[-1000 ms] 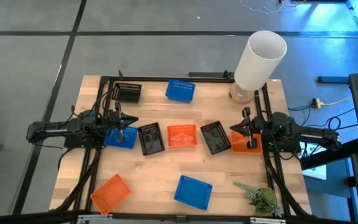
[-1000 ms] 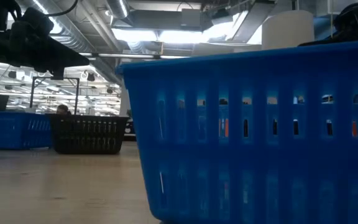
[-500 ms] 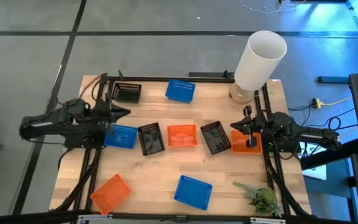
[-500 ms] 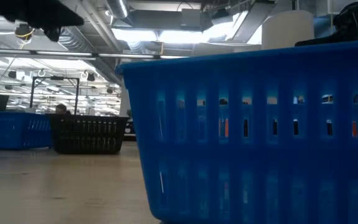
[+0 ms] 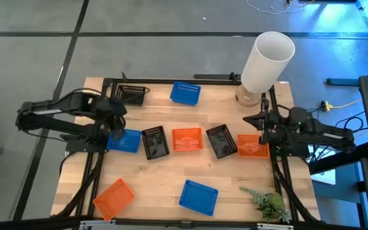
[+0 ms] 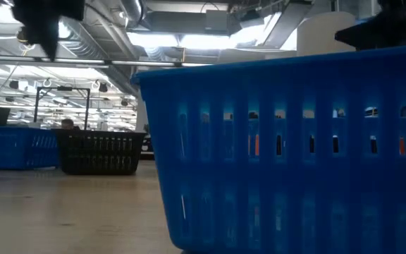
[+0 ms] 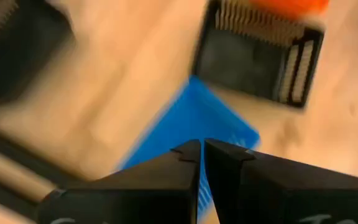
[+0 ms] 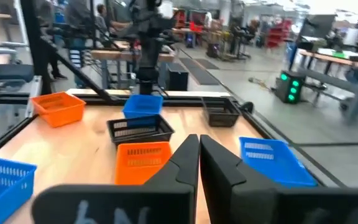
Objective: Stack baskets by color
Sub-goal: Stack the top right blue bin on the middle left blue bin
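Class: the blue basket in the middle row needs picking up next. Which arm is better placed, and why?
Probably the left. Its pincer, shut and empty, hangs just beside that blue basket; the right pincer is across the table near an orange basket.

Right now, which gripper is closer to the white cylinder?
Right. The right gripper sits just in front of the white cylinder; the left gripper is across the table, above a blue basket.

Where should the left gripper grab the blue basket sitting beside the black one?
Pinch one wall of the blue basket from above, preferably the rim away from the black basket. It sits upright and open-topped, and the left gripper, shut, is already nearby.
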Action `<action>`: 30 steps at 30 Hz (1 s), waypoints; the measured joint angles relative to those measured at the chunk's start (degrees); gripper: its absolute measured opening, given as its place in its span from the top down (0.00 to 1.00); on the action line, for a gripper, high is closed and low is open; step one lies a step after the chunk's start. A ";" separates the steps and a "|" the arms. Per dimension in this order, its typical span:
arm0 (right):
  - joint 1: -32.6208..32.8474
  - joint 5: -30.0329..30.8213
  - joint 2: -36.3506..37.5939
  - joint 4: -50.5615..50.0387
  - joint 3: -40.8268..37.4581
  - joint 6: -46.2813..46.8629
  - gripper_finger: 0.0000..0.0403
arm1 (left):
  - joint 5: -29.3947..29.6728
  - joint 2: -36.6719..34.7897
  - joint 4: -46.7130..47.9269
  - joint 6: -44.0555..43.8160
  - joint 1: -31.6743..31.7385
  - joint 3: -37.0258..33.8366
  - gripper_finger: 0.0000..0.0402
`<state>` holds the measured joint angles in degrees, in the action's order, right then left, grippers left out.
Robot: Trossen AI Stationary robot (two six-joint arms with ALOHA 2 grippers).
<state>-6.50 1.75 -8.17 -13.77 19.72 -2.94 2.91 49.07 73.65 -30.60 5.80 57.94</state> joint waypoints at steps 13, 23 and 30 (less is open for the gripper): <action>-0.02 3.20 -12.02 -8.93 12.92 -0.49 0.96 | -11.25 1.55 -4.17 -7.38 -1.52 -1.56 0.97; 0.00 2.78 -16.86 -8.97 14.78 1.21 0.96 | -13.91 1.58 -3.88 -8.18 -4.19 -1.56 0.97; 0.00 2.69 -19.81 -8.91 17.25 1.14 0.96 | -13.31 1.58 -3.26 -13.08 -5.47 -1.59 0.88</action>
<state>-6.50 4.43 -27.99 -22.68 36.98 -1.80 -10.41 50.65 70.39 -43.68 0.33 56.36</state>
